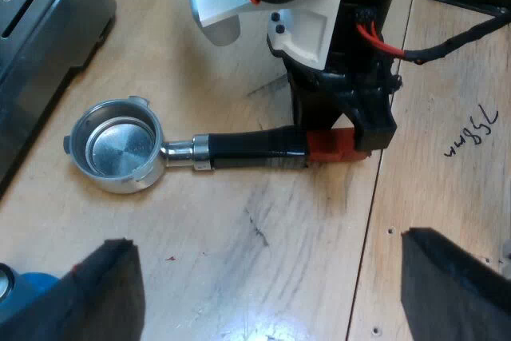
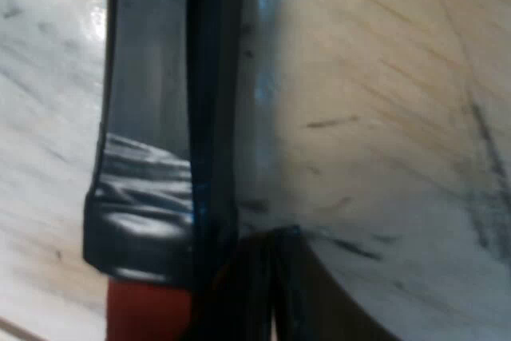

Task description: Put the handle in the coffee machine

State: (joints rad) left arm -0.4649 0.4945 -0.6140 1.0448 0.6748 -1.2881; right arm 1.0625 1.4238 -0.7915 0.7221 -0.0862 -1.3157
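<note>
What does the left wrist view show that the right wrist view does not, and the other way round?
Left wrist view's own: the holder's metal basket, the espresso machine, a blue tamper, my open left gripper, and the right gripper at the handle's red end. Right wrist view's own: a close look at creased dark wrap beside that red end. Shared: the dark handle, its red end, the wooden table.

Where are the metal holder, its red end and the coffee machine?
metal holder (image 1: 116, 145), left wrist view, floor of its round basket.
red end (image 1: 327, 147), left wrist view, tip of the handle.
espresso machine (image 1: 40, 37), left wrist view, its metal casing.
</note>
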